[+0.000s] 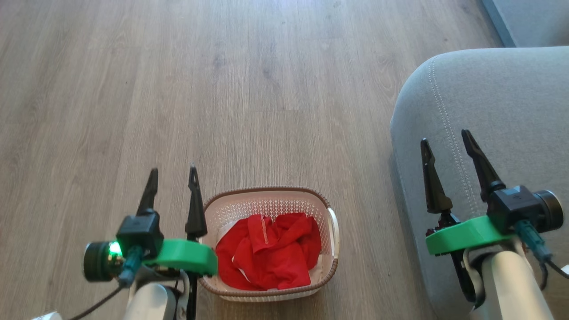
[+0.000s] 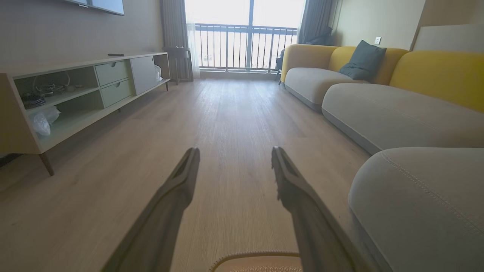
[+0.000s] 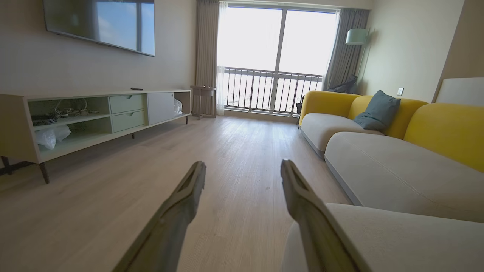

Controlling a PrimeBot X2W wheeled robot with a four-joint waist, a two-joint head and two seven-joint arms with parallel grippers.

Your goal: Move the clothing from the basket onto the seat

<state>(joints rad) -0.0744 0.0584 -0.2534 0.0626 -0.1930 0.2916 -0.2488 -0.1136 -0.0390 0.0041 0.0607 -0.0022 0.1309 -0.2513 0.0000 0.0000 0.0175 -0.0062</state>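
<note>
— Where is the clothing (image 1: 269, 251) to be found?
— It is seen crumpled inside the basket (image 1: 266, 195), bright red against the cream wall, with a pale seam showing near its middle. Most of the basket's bottom is covered by it.

— And where is the basket placed?
— It is set on the wooden floor (image 1: 222, 89), near the robot, between the two arms and closer to the left one. The seat (image 1: 502, 111) is found to its right, apart from it, with a strip of bare floor between them.

— How is the left gripper (image 1: 173, 169) held?
— It is held just left of the basket, its fingers parted by a moderate gap with nothing between them. One finger is seen across the basket's left rim; whether the rim is touched cannot be told. In the left wrist view the brown rim is caught at the bottom edge, below the fingers.

— And the right gripper (image 1: 445, 137)?
— It is held over the seat's rounded left edge, spread about as far and carrying nothing. Contact with the upholstery cannot be judged.

— What is shown farther off?
— A low cabinet (image 3: 94, 113) is ranged along the left wall under a television (image 3: 100, 24). A sofa (image 3: 378, 166) with yellow backs is lined along the right, and a dark cushion (image 3: 380, 109) is propped on it.
</note>
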